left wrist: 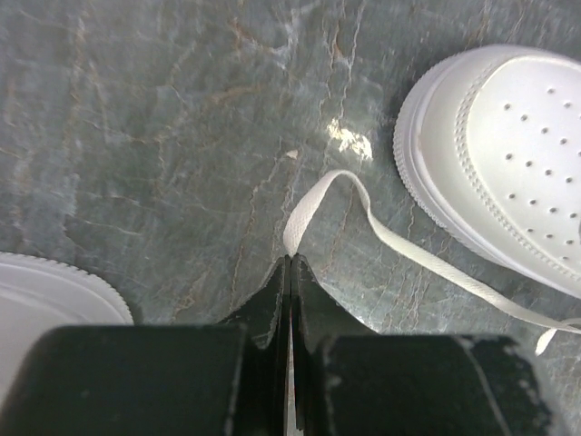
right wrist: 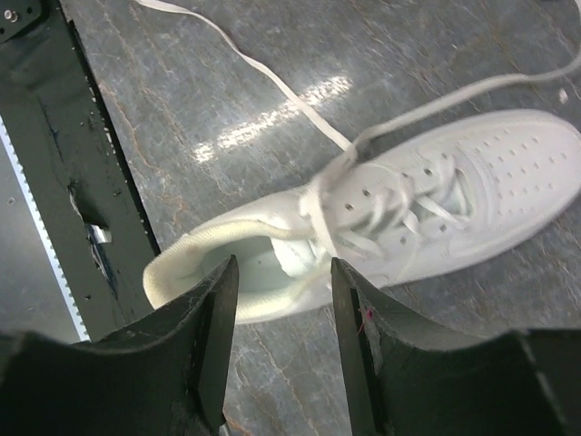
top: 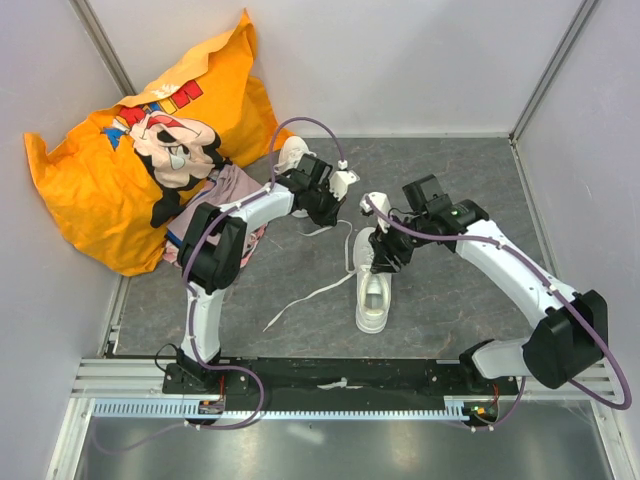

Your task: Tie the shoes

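Grey marble-veined bench (top: 450,170), pale walls (top: 400,60). The left fingers (left wrist: 270,304) pinch shut on a flat woven lace (left wrist: 427,252) looping just ahead of their tips. The right fingers (right wrist: 216,336) stand apart, empty, above the open heel of the perforated white sneaker (right wrist: 490,173). The second sneaker (left wrist: 45,291), beside the left fingers, is cut off.

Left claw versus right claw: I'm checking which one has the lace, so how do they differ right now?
The left claw is shut, pinching a white lace; the right claw stands open and holds nothing. The left claw sits over bare table; the right claw sits over a shoe, near its opening. Both are black and point down.
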